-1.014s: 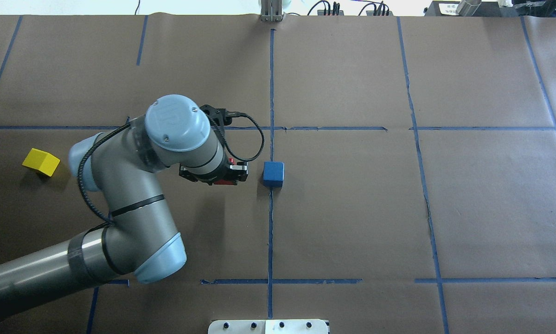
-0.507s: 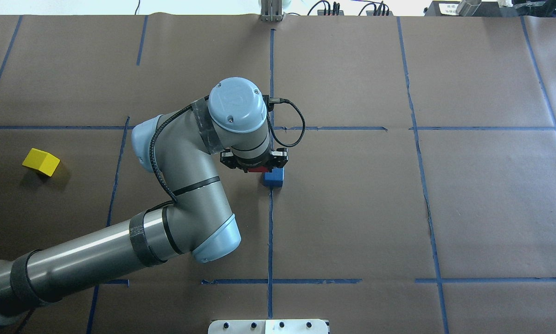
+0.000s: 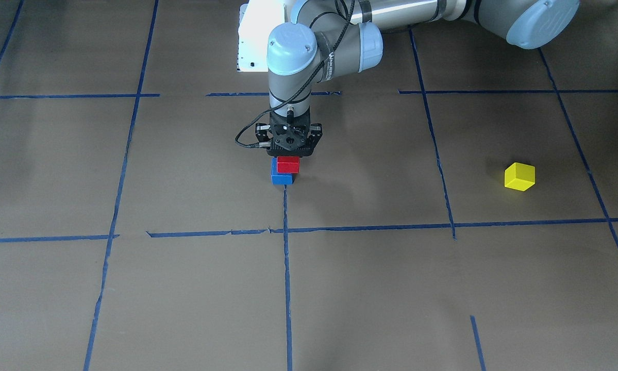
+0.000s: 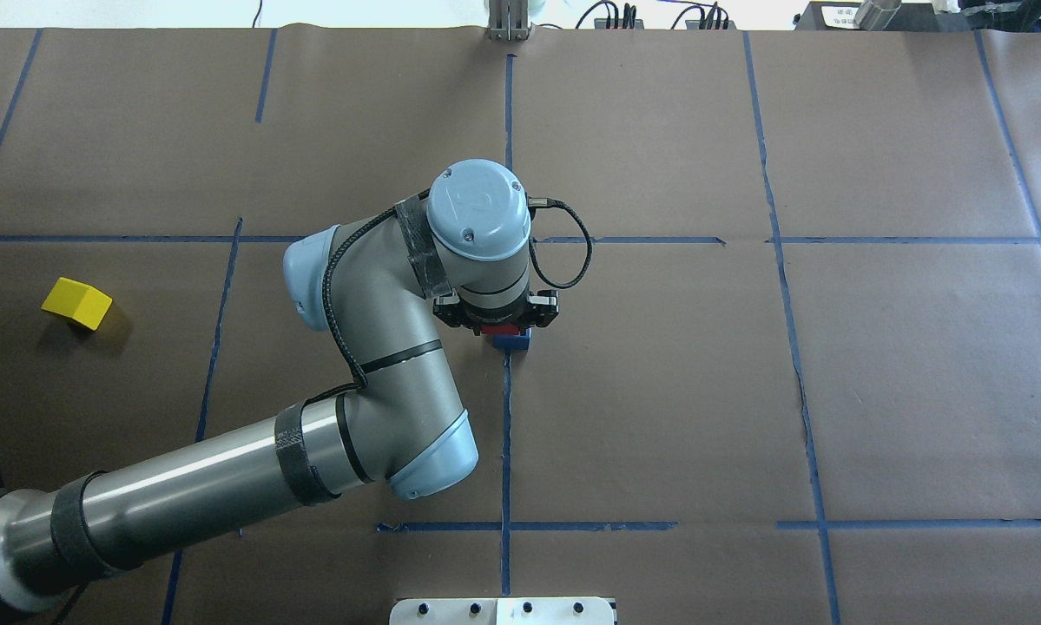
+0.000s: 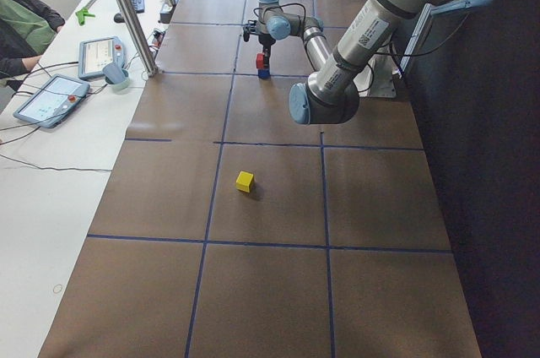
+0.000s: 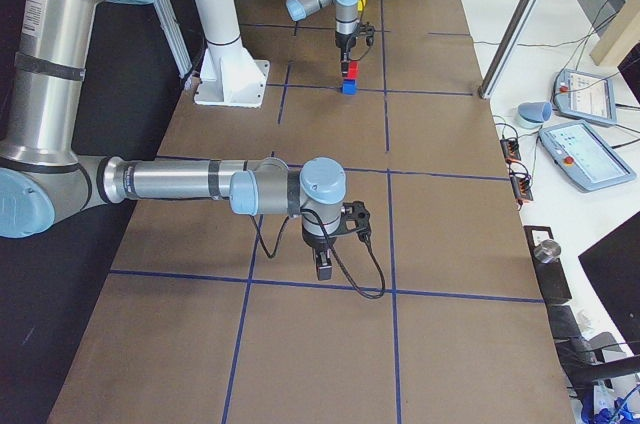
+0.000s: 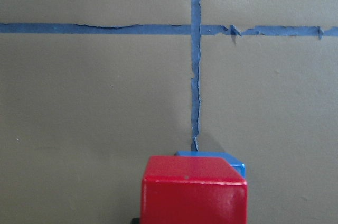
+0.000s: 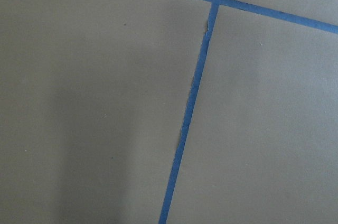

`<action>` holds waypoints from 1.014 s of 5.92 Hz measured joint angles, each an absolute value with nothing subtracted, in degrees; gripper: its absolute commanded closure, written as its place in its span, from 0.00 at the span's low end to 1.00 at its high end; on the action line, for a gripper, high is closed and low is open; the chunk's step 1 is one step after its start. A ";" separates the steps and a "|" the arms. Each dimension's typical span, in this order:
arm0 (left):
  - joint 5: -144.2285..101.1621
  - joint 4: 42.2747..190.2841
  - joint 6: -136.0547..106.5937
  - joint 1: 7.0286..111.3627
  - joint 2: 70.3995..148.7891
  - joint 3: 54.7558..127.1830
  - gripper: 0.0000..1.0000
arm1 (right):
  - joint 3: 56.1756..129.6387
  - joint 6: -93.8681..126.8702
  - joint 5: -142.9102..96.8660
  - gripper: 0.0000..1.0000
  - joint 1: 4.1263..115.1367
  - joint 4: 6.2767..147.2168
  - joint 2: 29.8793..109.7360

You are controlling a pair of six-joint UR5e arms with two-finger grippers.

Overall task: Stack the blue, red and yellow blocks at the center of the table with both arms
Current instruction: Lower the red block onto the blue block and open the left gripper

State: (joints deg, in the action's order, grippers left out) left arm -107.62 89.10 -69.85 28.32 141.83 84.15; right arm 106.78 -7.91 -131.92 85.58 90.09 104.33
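Observation:
My left gripper (image 3: 288,154) is shut on the red block (image 3: 288,164) and holds it right over the blue block (image 3: 282,179) at the table's centre, a little off to one side. I cannot tell whether the two blocks touch. In the left wrist view the red block (image 7: 194,189) hides most of the blue block (image 7: 211,156). The yellow block (image 4: 76,303) lies alone far out on my left side. My right gripper (image 6: 322,266) shows only in the exterior right view, low over bare paper, and I cannot tell whether it is open or shut.
Brown paper with blue tape lines (image 4: 507,434) covers the table. The white base plate (image 4: 503,611) sits at the near edge. A side table with tablets (image 5: 51,96), a metal post (image 5: 126,12) and an operator (image 5: 21,29) lies beyond the far edge.
My left arm has swung right with the red block, from beside the blue block to directly over it. The yellow and blue blocks have not moved.

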 measured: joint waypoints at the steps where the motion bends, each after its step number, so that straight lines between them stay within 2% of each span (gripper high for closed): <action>1: -107.65 89.08 -69.87 28.12 142.50 83.34 0.99 | 106.74 -7.91 -131.92 0.00 85.58 90.09 104.33; 3: -107.66 89.18 -69.91 28.04 142.90 82.87 0.93 | 106.70 -7.91 -131.92 0.00 85.56 90.09 104.33; 4: -107.67 89.23 -69.89 28.04 142.91 82.73 0.75 | 106.70 -7.91 -131.92 0.00 85.56 90.09 104.33; 5: -107.67 89.30 -69.90 28.04 142.91 82.62 0.38 | 106.70 -7.91 -131.95 0.00 85.58 90.09 104.33; 6: -107.67 89.38 -69.94 28.04 142.91 82.57 0.06 | 106.70 -7.91 -131.99 0.00 85.60 90.09 104.33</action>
State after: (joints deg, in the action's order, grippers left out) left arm -107.67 89.38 -69.94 28.04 142.91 82.57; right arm 106.70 -7.91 -131.99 85.60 90.09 104.33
